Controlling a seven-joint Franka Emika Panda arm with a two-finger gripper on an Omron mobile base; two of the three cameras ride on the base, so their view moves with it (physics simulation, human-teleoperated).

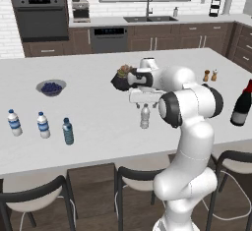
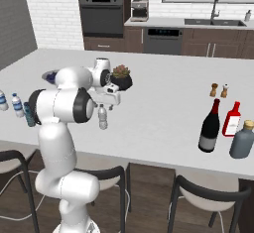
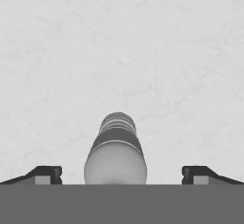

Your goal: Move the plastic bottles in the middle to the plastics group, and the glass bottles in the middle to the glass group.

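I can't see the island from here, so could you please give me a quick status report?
Gripper open, poised over the clear bottle, fingers either side, not closed. Teal bottle stands beside the water bottles. Wine bottle beside the red bottle. Nothing in the way.

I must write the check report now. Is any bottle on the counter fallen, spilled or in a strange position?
Nothing stands out. The clear bottle stands upright under the open claw. The teal bottle stands upright beside the two water bottles, and the wine bottle stands upright by the red bottle. No spill shows on the counter.
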